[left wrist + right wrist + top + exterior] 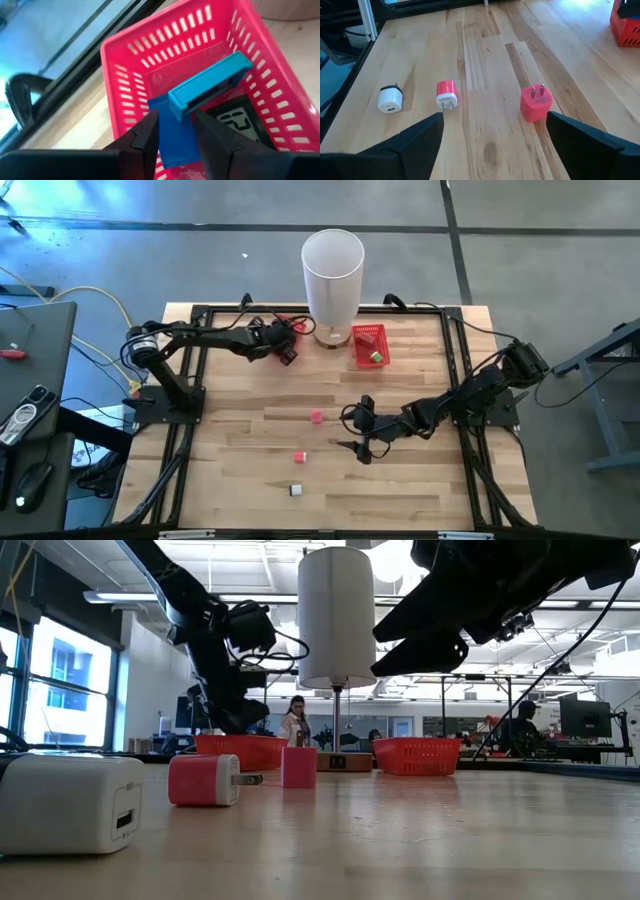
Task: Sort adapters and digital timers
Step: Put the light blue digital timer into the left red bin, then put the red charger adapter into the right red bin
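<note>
My left gripper [177,120] hangs over the far-left red basket [125,75], tilted down into it and open. A blue timer [210,82] lies slanted in that basket, partly over a second timer with a display [240,120]. Its near end [172,142] sits between my fingers. My right gripper [492,125] stands open above the middle of the table [360,425], holding nothing. In front of it, resting on the wood, lie a pink adapter [536,102], a red adapter [446,94] and a white adapter [390,98]. My left gripper's fingers [150,132] stand on either side of the blue timer's near end [172,142], coming slanting down from the table's left. I cannot tell whether they touch it. The timer lies inside the basket, on the timer under it.
A tall white cylinder on a stand [332,275] rises at the far edge between the two baskets. The second red basket [368,345] holds a small green thing. A black frame [190,310] runs around the table. People show in the room beyond [295,720].
</note>
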Action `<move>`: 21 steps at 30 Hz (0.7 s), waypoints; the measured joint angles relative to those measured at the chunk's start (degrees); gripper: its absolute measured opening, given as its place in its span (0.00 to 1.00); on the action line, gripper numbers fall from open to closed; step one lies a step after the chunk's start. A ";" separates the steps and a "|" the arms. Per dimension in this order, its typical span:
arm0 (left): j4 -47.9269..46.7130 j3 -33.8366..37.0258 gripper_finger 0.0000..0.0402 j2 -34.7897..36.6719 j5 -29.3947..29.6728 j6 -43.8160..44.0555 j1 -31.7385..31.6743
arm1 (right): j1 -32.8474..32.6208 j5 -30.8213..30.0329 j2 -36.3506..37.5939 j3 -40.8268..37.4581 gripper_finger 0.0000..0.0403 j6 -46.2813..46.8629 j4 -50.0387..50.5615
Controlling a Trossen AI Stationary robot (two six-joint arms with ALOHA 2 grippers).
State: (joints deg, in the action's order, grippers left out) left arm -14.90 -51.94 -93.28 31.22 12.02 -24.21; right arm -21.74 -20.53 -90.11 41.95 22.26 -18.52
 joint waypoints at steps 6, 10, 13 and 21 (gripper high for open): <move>-0.32 -0.04 0.28 2.11 0.16 -1.74 2.11 | 0.01 -0.04 0.00 0.00 0.84 -0.02 0.00; -1.07 -0.04 0.28 4.99 0.17 -1.23 4.14 | 0.01 -0.04 0.00 0.00 0.84 -0.02 -0.02; -4.91 -0.07 0.29 7.88 0.12 4.49 6.17 | -0.01 -0.04 0.00 0.00 0.84 -0.04 0.00; -11.42 -0.07 0.29 15.09 0.00 7.96 11.25 | -0.02 -0.04 0.00 0.00 0.84 -0.07 0.00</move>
State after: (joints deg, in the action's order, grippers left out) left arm -26.32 -52.01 -78.19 31.22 19.98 -12.96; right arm -21.76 -20.58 -90.11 41.95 22.20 -18.52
